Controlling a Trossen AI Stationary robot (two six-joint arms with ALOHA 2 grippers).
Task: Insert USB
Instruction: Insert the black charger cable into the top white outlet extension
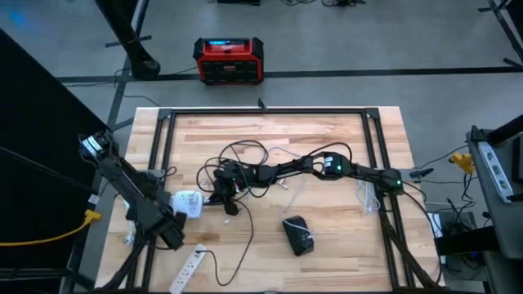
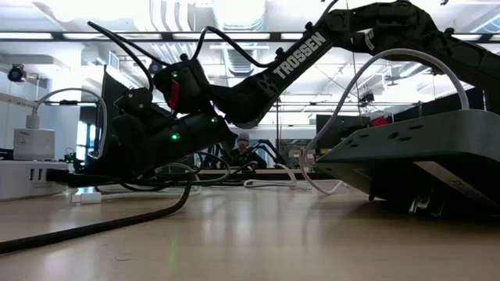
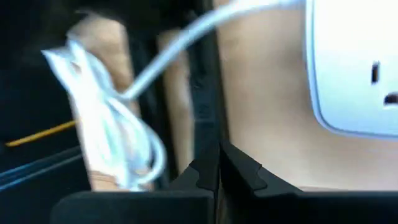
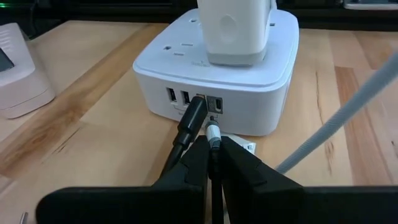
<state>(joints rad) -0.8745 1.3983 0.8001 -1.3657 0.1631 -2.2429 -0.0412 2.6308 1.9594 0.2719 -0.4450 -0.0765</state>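
Note:
A white power hub (image 4: 214, 74) stands on the wooden table at its left side, with a white adapter block (image 4: 236, 31) plugged into its top. Its front wall has a row of USB ports, and a black USB plug (image 4: 193, 115) sits in one of them. My right gripper (image 4: 212, 152) reaches across the table (image 1: 214, 198) from the right and is shut on a small white-and-silver USB plug (image 4: 213, 132) just in front of the ports. My left gripper (image 3: 211, 171) hangs shut and holding nothing at the table's near left corner (image 1: 174, 235), beside the hub (image 1: 189, 202). My right gripper pinches the small USB plug's body (image 4: 213, 135) between its two fingertips. The fingers slant slightly down from the table's right and lie along the plug. The plug points at the hub's front wall beside the black plug, clear of the table. Whether its tip touches a port, I cannot tell.
Black cables (image 1: 245, 159) loop over the table's middle. A black box (image 1: 298, 235) lies near the front, a white power strip (image 1: 186, 269) at the front left, a coiled white cable (image 3: 112, 130) by the left frame rail. A red box (image 1: 229, 60) stands on the floor beyond.

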